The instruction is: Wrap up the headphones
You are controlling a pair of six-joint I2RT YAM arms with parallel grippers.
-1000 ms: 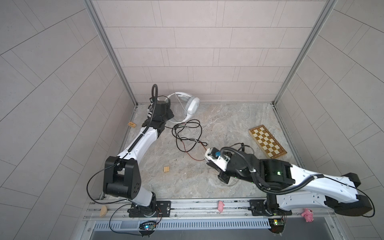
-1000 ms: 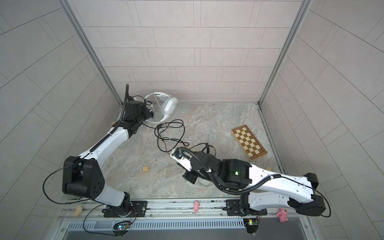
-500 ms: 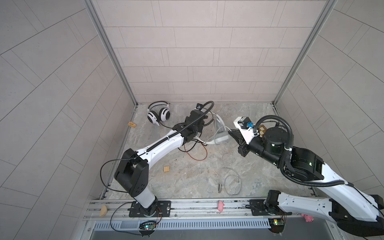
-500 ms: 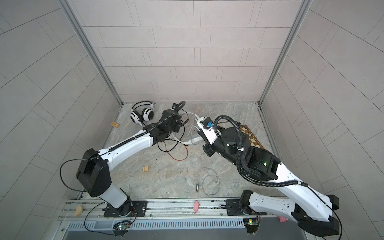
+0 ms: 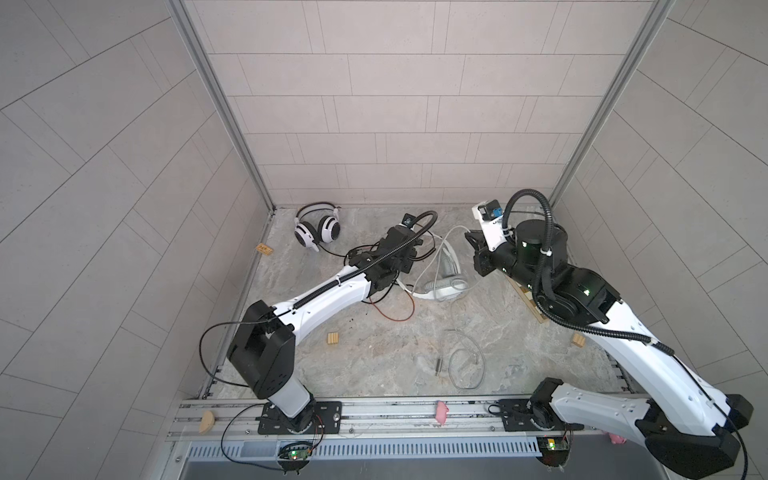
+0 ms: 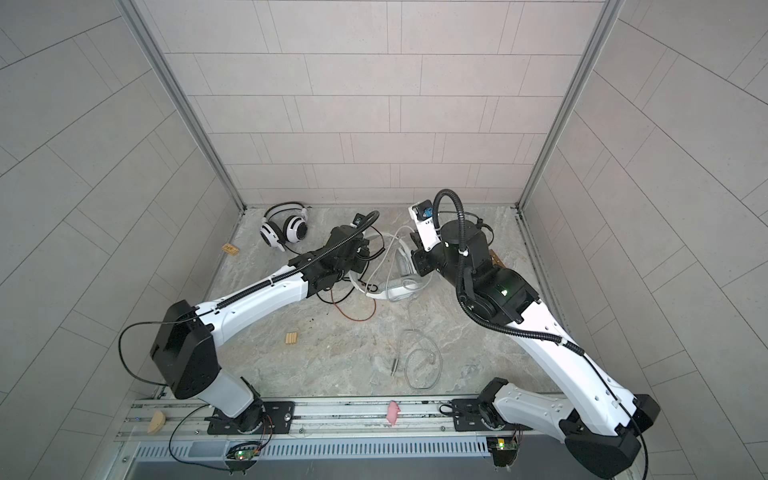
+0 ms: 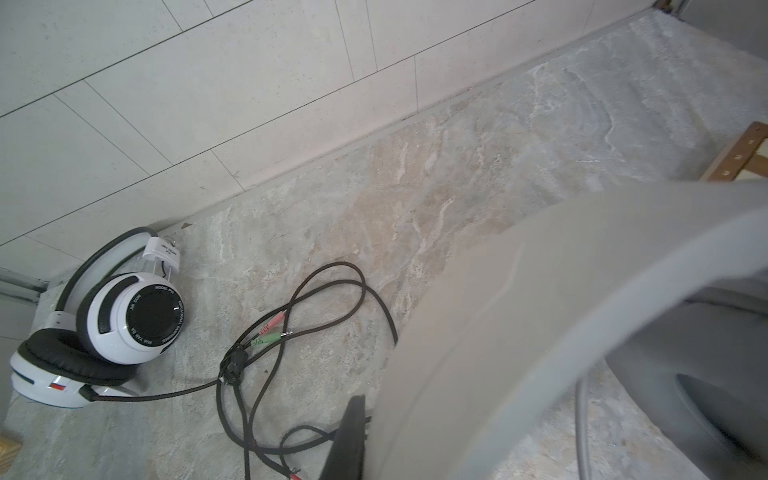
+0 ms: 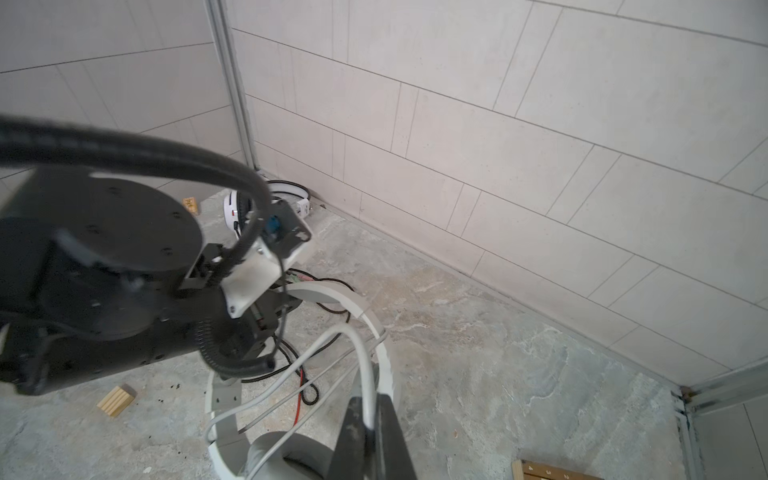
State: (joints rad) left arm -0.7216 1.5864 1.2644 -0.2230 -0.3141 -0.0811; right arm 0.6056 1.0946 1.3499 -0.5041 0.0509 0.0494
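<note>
Round the black disc on the white headset's (image 7: 124, 316) outer cup runs a ring of white lettering: MODEL PH, EDUCATIONAL EARPHONES, HUA YAN DA and JIN DUN. The small white slider block (image 7: 162, 250) on the headband by that cup carries a short dark line that looks like JIN DUN again, too small to be sure. Along the chessboard's wooden border (image 8: 540, 471) stand the digits 4, 3, 2.

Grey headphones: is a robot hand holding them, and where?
The left gripper pinches the grey headphones by the headband; the right gripper pinches their white cable.
</note>
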